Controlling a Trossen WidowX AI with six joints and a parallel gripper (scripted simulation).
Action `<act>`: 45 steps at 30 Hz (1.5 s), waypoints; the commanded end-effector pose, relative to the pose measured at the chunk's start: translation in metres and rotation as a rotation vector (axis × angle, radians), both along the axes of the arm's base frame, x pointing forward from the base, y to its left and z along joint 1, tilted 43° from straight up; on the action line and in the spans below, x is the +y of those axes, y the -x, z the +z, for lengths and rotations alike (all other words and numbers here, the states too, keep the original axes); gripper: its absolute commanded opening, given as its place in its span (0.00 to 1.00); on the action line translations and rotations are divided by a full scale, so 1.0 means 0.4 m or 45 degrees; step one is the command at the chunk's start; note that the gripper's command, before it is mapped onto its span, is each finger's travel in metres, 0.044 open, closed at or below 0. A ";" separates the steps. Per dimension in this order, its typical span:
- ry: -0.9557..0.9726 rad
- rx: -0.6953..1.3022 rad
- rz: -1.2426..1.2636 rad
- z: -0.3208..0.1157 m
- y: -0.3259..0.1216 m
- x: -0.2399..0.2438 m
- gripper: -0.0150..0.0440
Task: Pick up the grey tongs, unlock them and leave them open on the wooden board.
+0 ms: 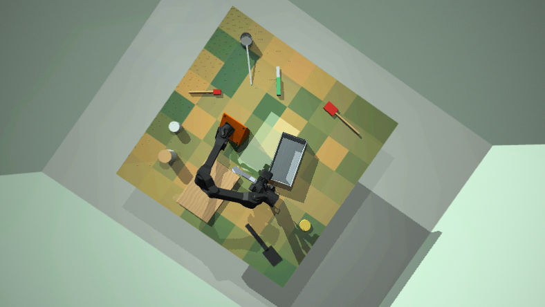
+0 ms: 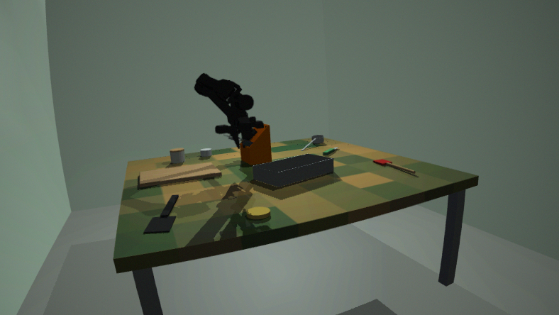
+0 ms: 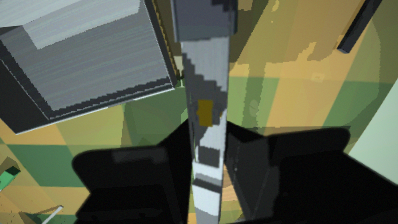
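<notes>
The pincer (image 1: 263, 189) (image 2: 242, 140) (image 3: 202, 121) is closed on the tongs (image 1: 243, 174) (image 2: 246, 142) (image 3: 206, 75). Steer their tips straight down, clear of the tin (image 1: 285, 160) (image 2: 303, 172) (image 3: 105, 75) beside the pincer, before squeezing firmly.

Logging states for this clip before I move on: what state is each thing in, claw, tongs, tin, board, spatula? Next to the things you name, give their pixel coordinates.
Claw (image 3: 202, 121): shut on the tongs.
Tongs (image 3: 206, 80): held, off the tin; locked or unlocked, cannot tell.
Roasting tin (image 1: 288, 160) (image 2: 293, 172): upright, open-topped.
Wooden board (image 1: 204, 198) (image 2: 179, 174): lying flat.
Black spatula (image 1: 272, 255) (image 2: 160, 224): lying flat.
</notes>
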State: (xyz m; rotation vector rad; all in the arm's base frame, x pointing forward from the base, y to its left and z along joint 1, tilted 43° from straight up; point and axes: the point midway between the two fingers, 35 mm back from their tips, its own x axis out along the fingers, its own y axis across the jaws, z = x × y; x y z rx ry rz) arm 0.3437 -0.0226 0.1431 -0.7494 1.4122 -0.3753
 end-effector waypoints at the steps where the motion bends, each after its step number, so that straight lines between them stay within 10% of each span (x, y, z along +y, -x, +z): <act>1: -0.032 -0.154 -0.161 0.023 0.003 -0.010 0.00; 45: -0.359 -1.555 -1.751 0.163 0.070 -0.113 0.00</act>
